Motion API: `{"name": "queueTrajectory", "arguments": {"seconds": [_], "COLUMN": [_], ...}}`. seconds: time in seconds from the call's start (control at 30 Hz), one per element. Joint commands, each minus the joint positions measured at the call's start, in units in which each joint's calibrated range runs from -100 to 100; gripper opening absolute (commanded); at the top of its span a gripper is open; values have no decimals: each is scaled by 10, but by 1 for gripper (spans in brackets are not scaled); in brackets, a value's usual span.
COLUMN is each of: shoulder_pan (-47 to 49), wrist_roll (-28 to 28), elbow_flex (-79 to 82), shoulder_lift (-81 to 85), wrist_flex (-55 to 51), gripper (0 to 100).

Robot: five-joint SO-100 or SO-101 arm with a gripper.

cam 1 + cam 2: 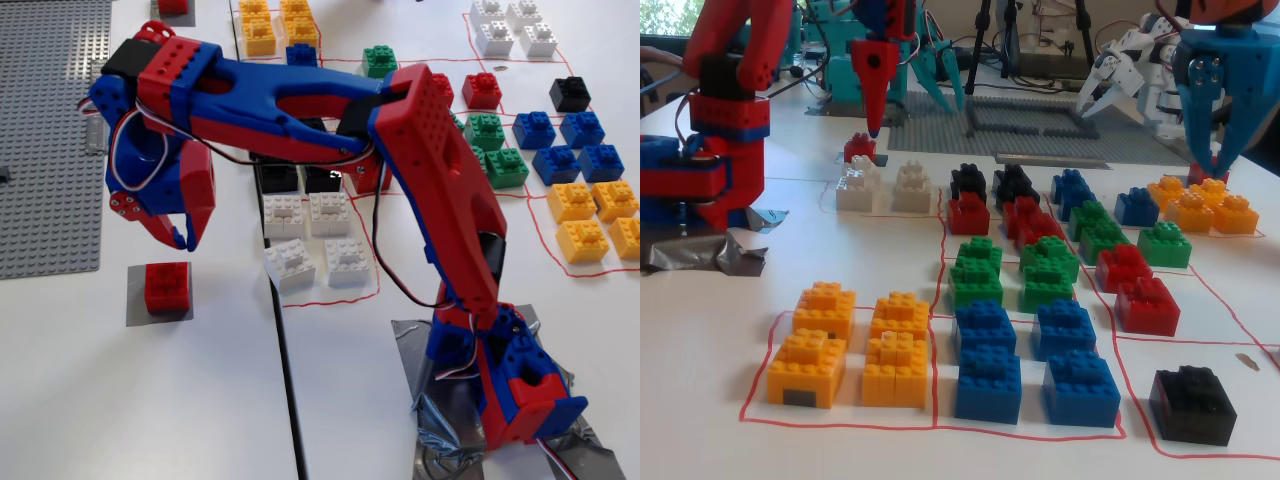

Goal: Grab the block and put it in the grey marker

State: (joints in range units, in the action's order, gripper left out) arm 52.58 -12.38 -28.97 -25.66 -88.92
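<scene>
The red block (167,287) sits studs up on the dark-grey square marker (134,300) at the lower left of a fixed view, about centred on it. My gripper (185,243) hangs just above and behind the block, apart from it. Its two fingertips meet and hold nothing. In the other fixed view the gripper (872,132) points straight down over the same red block (860,148) towards the back of the table, left of centre. The marker barely shows there.
A large studded grey baseplate (50,130) lies left of the gripper. Sorted bricks in red-outlined fields fill the middle and right: white (305,215), black (278,178), green (485,130), blue (560,130), yellow (590,220). Another red brick (172,5) is at the top edge. The arm's base stands on silver tape (440,420).
</scene>
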Motion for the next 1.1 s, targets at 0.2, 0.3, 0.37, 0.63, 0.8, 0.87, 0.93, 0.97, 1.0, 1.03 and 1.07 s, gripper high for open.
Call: {"name": "queueTrajectory", "arguments": {"seconds": [0.2, 0.3, 0.37, 0.63, 0.8, 0.87, 0.93, 0.97, 1.0, 1.03, 1.07], "shoulder_pan": [-27, -46, -61, -115, -163, -179, -202, -216, -227, -241, -256], "wrist_roll": [27, 45, 54, 72, 60, 60, 59, 59, 57, 55, 53], "elbow_flex": [-48, -48, -48, -29, 73, 100, 121, 132, 143, 153, 161], "shoulder_lift": [127, 145, 154, 196, 266, 292, 318, 331, 342, 351, 361], "wrist_flex": [-21, -34, -41, -9, 56, 56, 60, 60, 60, 57, 55], "gripper": [0, 0, 0, 0, 0, 0, 0, 0, 0, 0, 0]}}
